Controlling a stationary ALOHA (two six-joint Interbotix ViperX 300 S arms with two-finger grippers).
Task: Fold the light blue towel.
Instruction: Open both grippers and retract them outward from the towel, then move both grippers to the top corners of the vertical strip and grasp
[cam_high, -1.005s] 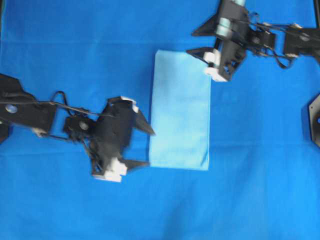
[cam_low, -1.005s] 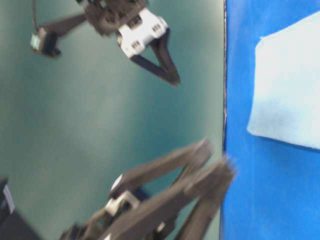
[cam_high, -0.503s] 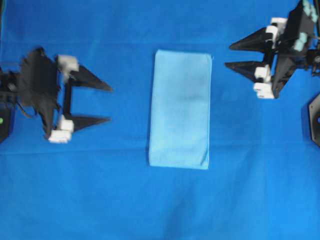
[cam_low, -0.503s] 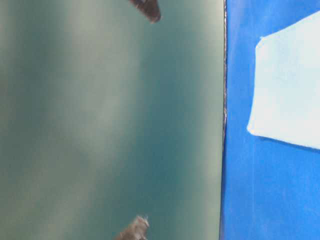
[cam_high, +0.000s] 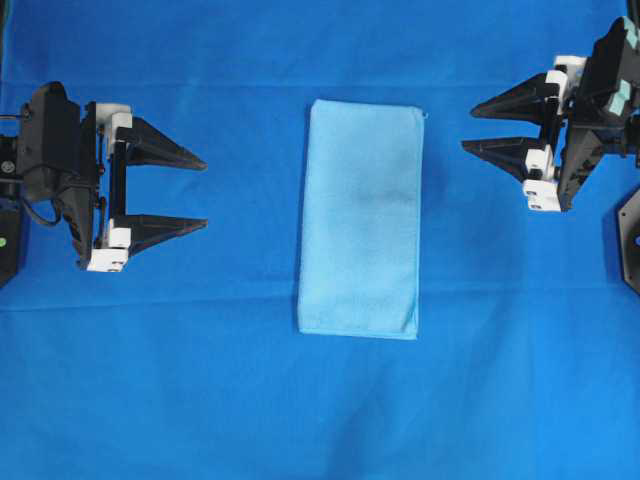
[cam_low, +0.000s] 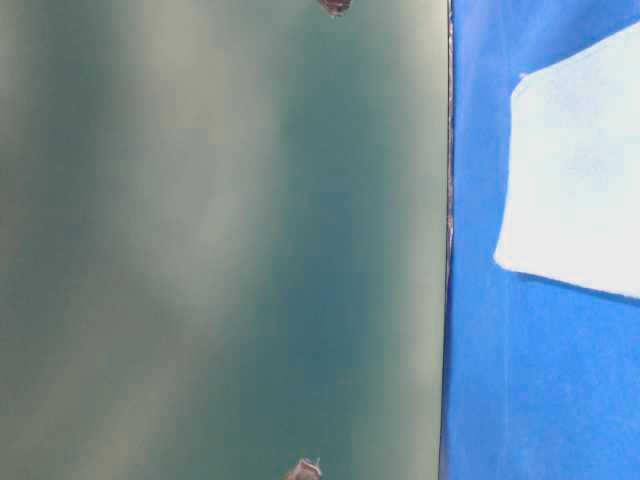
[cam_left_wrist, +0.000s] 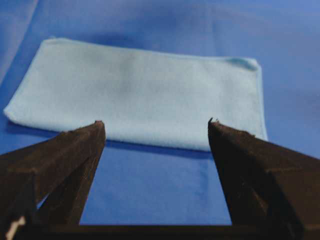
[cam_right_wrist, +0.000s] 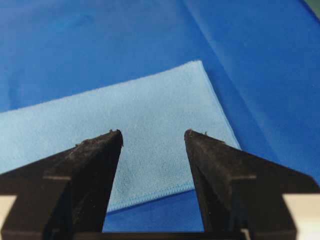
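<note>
The light blue towel (cam_high: 360, 218) lies flat on the table as a tall, narrow folded rectangle at the middle. It also shows in the left wrist view (cam_left_wrist: 140, 95), the right wrist view (cam_right_wrist: 135, 125) and at the right edge of the table-level view (cam_low: 580, 170). My left gripper (cam_high: 204, 192) is open and empty, well to the left of the towel. My right gripper (cam_high: 468, 128) is open and empty, to the right of the towel's upper part. Neither touches it.
The royal-blue table covering (cam_high: 320, 400) spreads over the whole table. A black robot base part (cam_high: 630, 240) sits at the right edge. A teal wall (cam_low: 220, 240) fills most of the table-level view.
Both grippers have drawn away from the towel's edges to the sides, left to the far left, right to the far right. The towel has stayed folded and still.
</note>
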